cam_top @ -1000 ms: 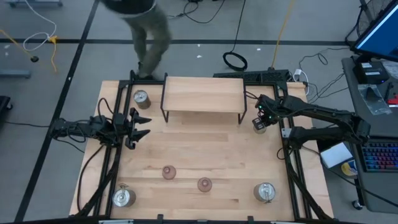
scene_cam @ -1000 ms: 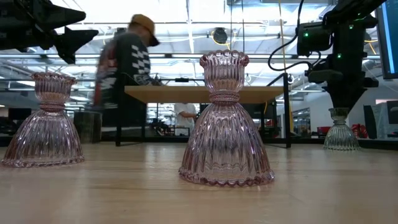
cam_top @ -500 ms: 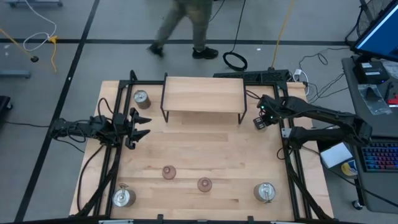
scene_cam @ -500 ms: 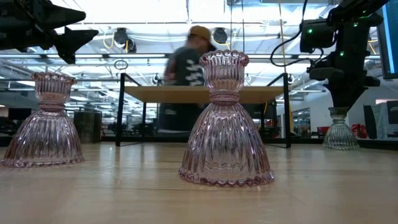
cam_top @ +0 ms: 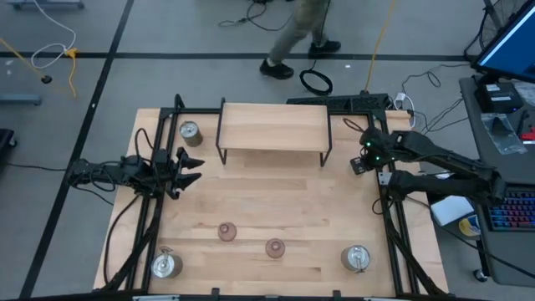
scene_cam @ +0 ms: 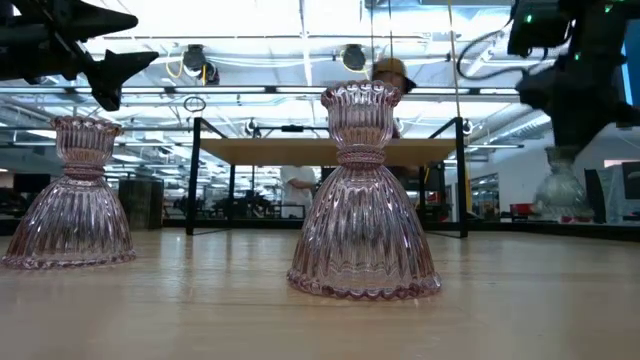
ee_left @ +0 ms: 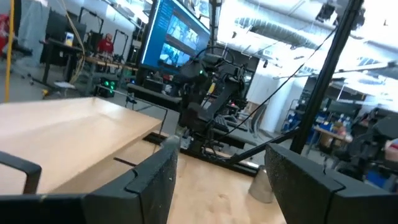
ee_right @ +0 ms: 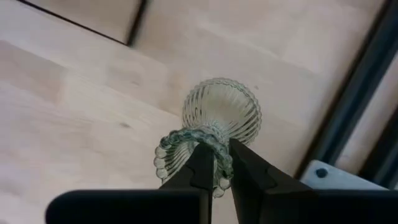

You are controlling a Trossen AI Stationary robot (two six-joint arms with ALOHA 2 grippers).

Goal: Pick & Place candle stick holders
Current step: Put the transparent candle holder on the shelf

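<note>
Behind glare, right pincer [ee_right: 216,163] clamps greenish holder's [ee_right: 214,124] rim — base half-hidden; left pincer [cam_top: 191,167] gapes.

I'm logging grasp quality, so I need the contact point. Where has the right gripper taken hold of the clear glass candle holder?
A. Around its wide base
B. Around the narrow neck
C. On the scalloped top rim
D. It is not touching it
C: in the right wrist view the right gripper has its fingers pinched on the scalloped top rim of the clear glass candle holder, with the flared base beyond them.
</note>
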